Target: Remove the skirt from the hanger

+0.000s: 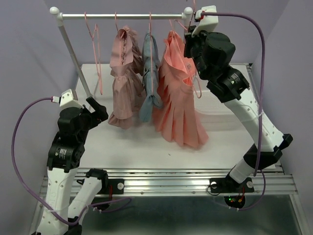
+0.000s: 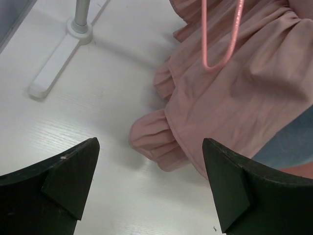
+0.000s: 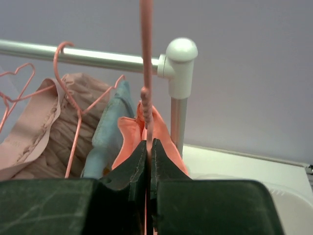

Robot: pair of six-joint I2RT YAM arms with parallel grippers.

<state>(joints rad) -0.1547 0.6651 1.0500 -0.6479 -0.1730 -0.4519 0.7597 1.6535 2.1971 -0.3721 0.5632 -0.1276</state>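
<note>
The dusty-pink ruffled skirt (image 1: 124, 78) hangs on a pink wire hanger (image 3: 66, 83) from the rail, its hem clear of the table (image 1: 146, 147). My left gripper (image 1: 98, 110) is open low beside that hem. In the left wrist view the skirt (image 2: 234, 98) lies just ahead of the open gripper (image 2: 151, 166), which holds nothing. My right gripper (image 1: 190, 30) is up at the rail's right end. In the right wrist view it (image 3: 148, 144) is shut on the pink hanger wire (image 3: 145, 58) of the coral-orange garment (image 3: 128, 132), with the skirt (image 3: 73, 107) further left.
A coral-orange garment (image 1: 178, 107) and a blue-grey one (image 1: 149, 83) hang right of the skirt. An empty pink hanger (image 1: 96, 54) hangs left of it, its loop (image 2: 220, 49) dangling in front of the skirt. The rail (image 1: 122, 16) rests on a slanted post with a foot (image 2: 54, 63).
</note>
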